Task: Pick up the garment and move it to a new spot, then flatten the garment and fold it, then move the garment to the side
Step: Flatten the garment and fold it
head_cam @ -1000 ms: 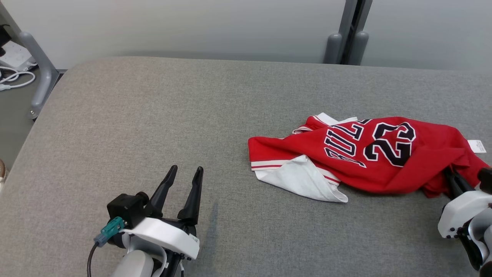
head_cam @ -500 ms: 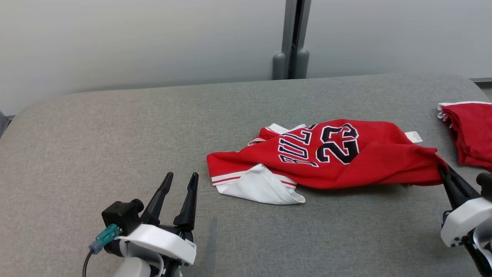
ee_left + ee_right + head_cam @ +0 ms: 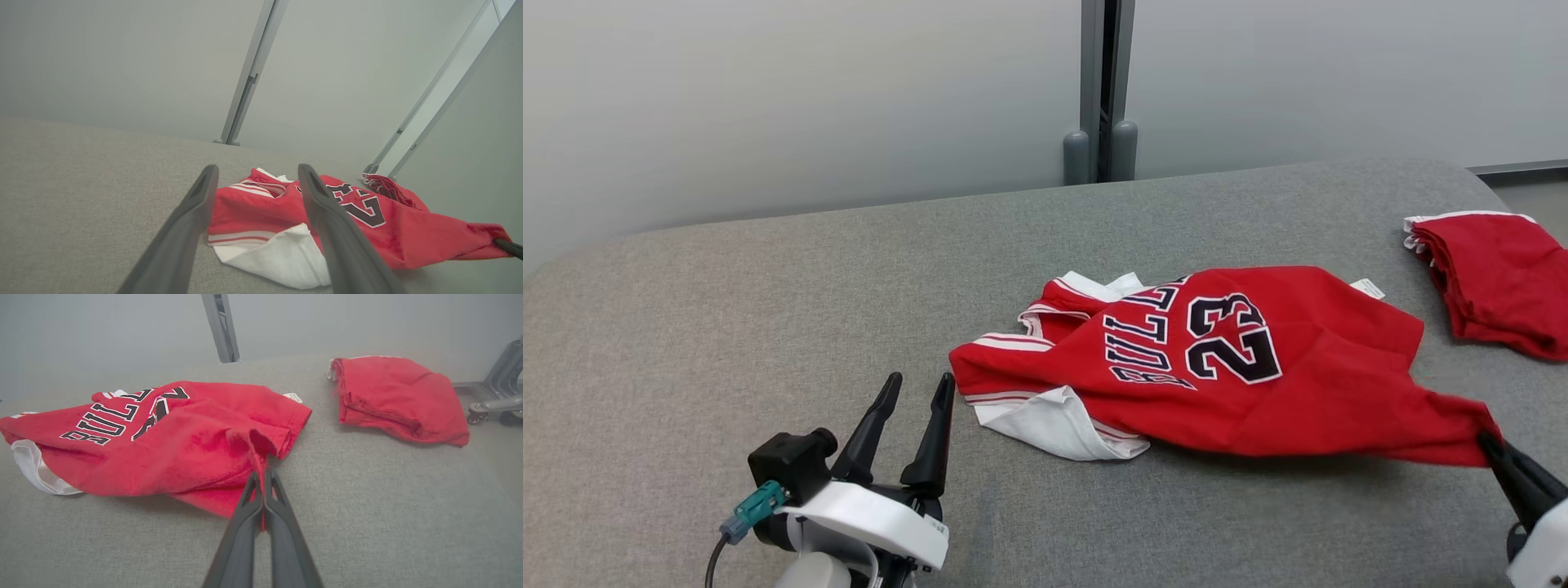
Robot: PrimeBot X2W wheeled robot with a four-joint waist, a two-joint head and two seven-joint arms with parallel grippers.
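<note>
Since half a second before, the head camera had swung, and the red jersey on the grey table had been drawn to a taut point at its 4 o'clock corner. The right gripper was clenched on that corner, fingers slanting toward 10 o'clock. The left gripper stood parted, holding nothing, just beside the jersey's 8 o'clock edge.

Red jersey garment with white trim. Dark "BULLS" lettering and "23", outlined in white, face up and tilted. It is crumpled, not flat, and lies right of centre on the grey surface. A white lining flap is turned out at its near left edge, under a striped hem. A small white tag sits at the far edge. The near right corner is pulled out to a point, pinched between the closed fingers of the right gripper.
</note>
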